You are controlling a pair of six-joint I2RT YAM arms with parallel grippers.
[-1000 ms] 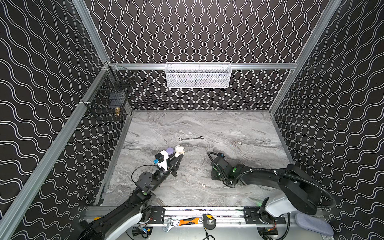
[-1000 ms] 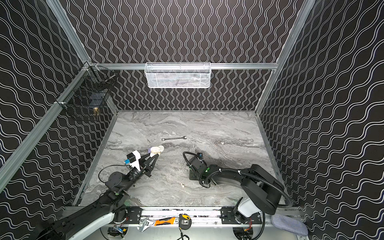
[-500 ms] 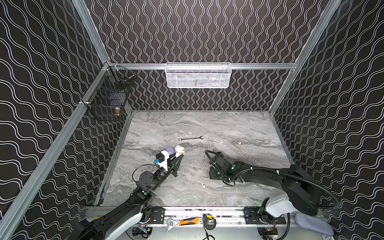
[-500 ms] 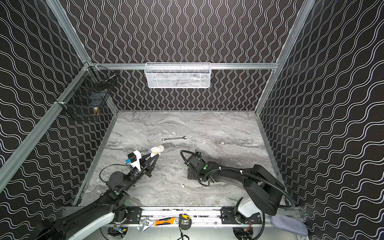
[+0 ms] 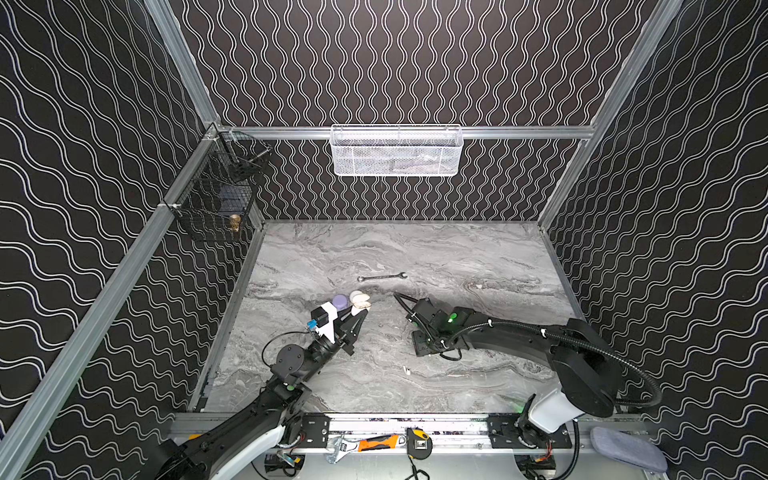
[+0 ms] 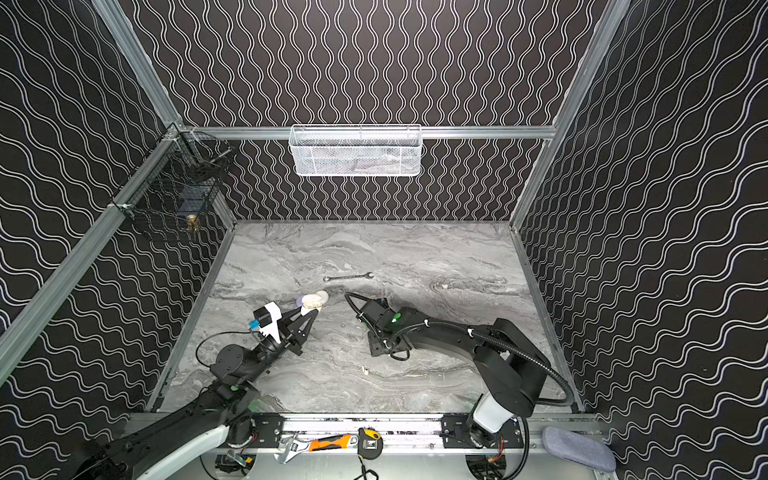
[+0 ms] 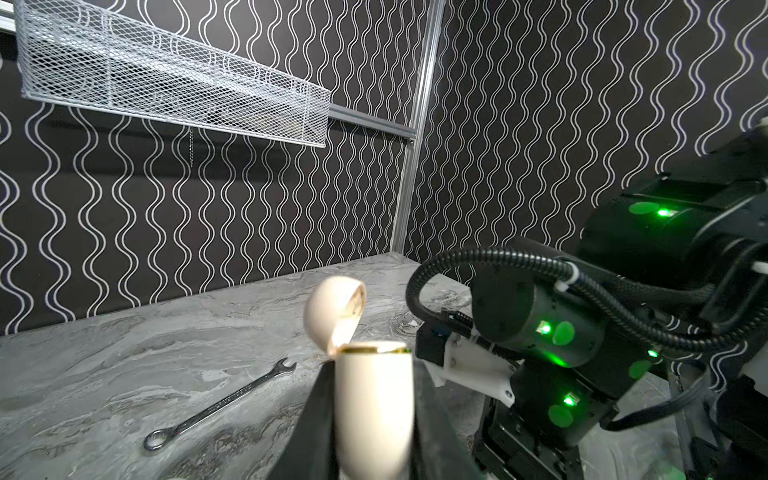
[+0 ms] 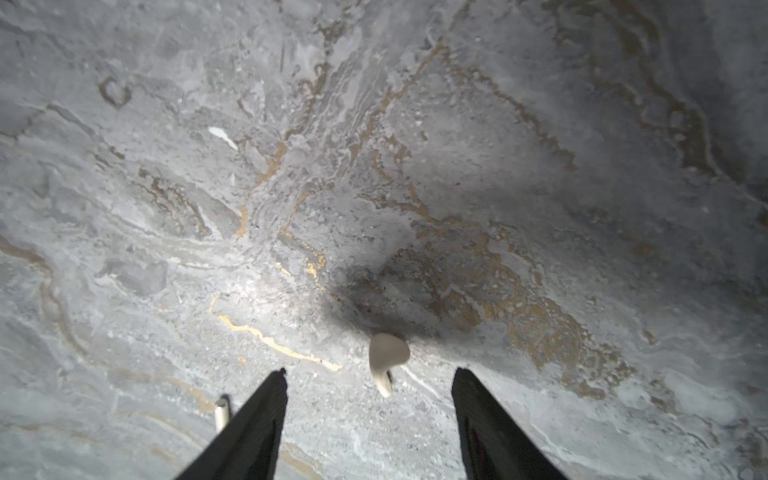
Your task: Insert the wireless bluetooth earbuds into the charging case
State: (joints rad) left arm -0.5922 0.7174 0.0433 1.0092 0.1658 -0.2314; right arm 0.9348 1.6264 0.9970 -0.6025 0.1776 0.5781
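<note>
R gripper (image 8: pixel 370 370), spread by the cream earbud (image 8: pixel 388 351), cd flick that tiny bud away on closing; L gripper (image 5: pixel 360 312) pinches the charging case (image 7: pixel 374 407)

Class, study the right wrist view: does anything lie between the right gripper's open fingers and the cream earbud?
Nothing visible does. The cream earbud lies on the table just ahead of the right gripper, in line with its gap. A small white piece lies outside one finger.

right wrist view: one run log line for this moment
left claw: shut on charging case, lid open | right claw: open, either side of cream earbud | cream earbud: on table, ungripped
</note>
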